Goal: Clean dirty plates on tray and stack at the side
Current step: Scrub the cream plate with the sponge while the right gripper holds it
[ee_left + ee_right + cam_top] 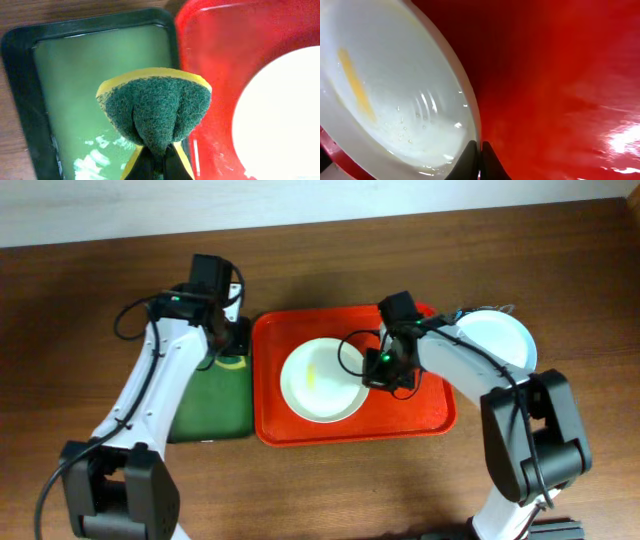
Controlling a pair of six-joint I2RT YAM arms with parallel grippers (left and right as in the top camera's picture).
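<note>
- The desk [330,490] is dark brown wood, and both arms reach in over it from the near side.
- The left tool [156,162] hangs above the dark green tray [200,420], near its far right corner. Its fingers are closed on a sponge [155,110].
- The sponge is bunched in the grip, with its green scouring face bulging toward the wrist camera and a yellow layer showing along the upper edge.
- The green tray lies at the left, right beside the red tray. The left wrist view shows a shallow film of liquid in it with pale foam patches.
- The red tray [425,408] sits in the middle of the desk, and its surface looks wet and glossy.
- A pale plate [315,385] lies inside the red tray, left of its centre, with a yellowish streak on its face.
- The right tool [479,150] is at that plate's right edge. In the wrist view its fingertips are pinched together on the rim.
- A second plate [500,335], also pale, rests on the desk just off the red tray's far right corner. The right arm partly covers it.
</note>
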